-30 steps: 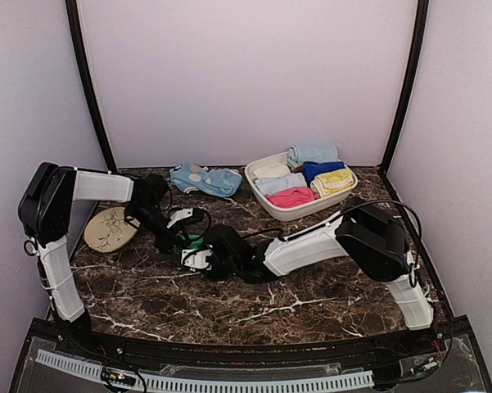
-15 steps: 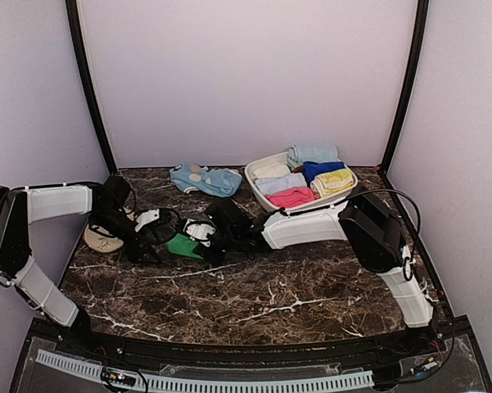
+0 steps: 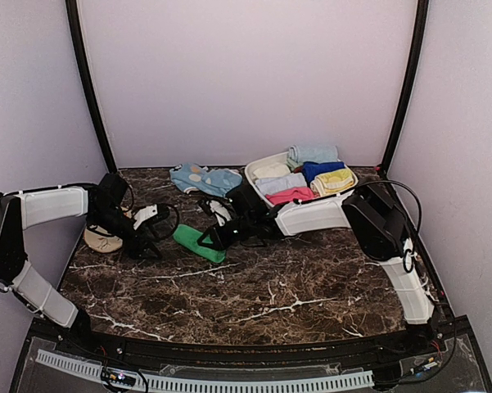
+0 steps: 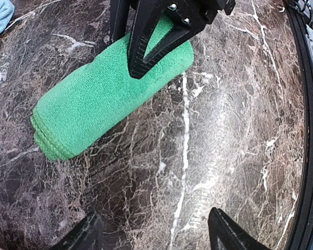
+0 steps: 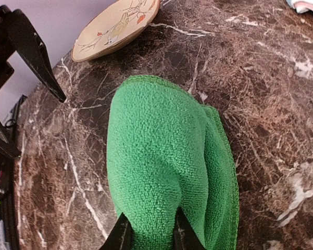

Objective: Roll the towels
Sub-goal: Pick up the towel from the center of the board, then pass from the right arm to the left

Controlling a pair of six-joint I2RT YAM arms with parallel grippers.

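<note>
The plain green towel (image 3: 198, 243) lies rolled into a cylinder on the marble table, left of centre. It also shows in the left wrist view (image 4: 94, 104) and the right wrist view (image 5: 161, 156). My right gripper (image 3: 215, 232) is shut on the roll's far end, and its fingers (image 5: 122, 235) pinch the cloth. My left gripper (image 3: 150, 237) is open and empty just left of the roll, its fingertips (image 4: 88, 234) wide apart over bare marble. I cannot make out the pale lime-yellow towel.
The tan leaf-print disc (image 3: 105, 235) lies at the left edge, under the left arm. A loose blue spotted cloth (image 3: 205, 178) lies at the back. A white basket (image 3: 288, 211) at the back right holds several rolled towels.
The left gripper has drawn back to the left, away from the towel. The right gripper has moved up a little, and the green roll now lies uncovered.
</note>
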